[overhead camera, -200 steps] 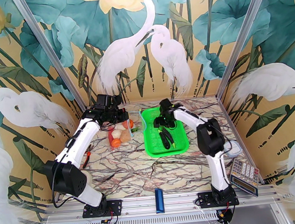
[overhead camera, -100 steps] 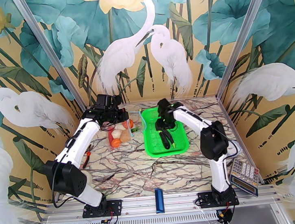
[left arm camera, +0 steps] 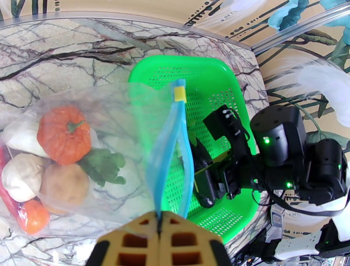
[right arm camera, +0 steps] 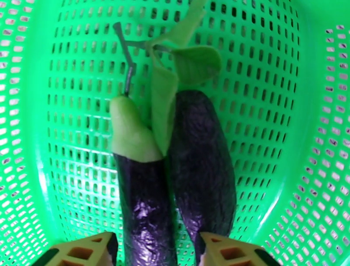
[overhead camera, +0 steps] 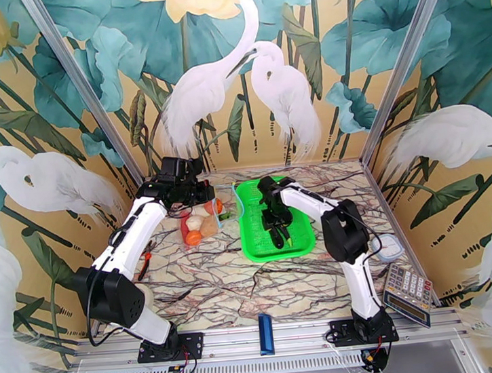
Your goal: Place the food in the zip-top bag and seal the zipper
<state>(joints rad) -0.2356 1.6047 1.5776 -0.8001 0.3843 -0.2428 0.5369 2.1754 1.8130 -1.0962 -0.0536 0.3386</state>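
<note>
Well past halfway, going by the lie of things. Nearest, by the front rail, a short thick dark-blue bar (overhead camera: pixel 266 334), untouched and no part of the seal. Farther in, on the marbled table (overhead camera: pixel 213 288), the see-through soft plastic zip-top bag (left arm camera: pixel 109 109) lying on its side, already loaded: round orange-red toy tomatoes (left arm camera: pixel 63 133), pale garlic (left arm camera: pixel 19 177), tan potato (left arm camera: pixel 61 186), red chili (overhead camera: pixel 183 224), a green leafy piece (left arm camera: pixel 103 164). Beside it, the bright green mesh basket (overhead camera: pixel 278 253), with two dark purple toy eggplants (right arm camera: pixel 201 166) left inside, side by side and touching. Right gripper (right arm camera: pixel 159 251) down over their far ends, fingers apart, one on each flank of the green-topped one; pressing yet or not, cannot tell. Farthest back, left gripper (left arm camera: pixel 159 238) pinched tight on the thin light-blue zipper strip (left arm camera: pixel 164 153), holding the mouth up and gaping toward the basket. Left to do, judging from this: carry the eggplants across into the bag, then run the strip closed along its whole length.
</note>
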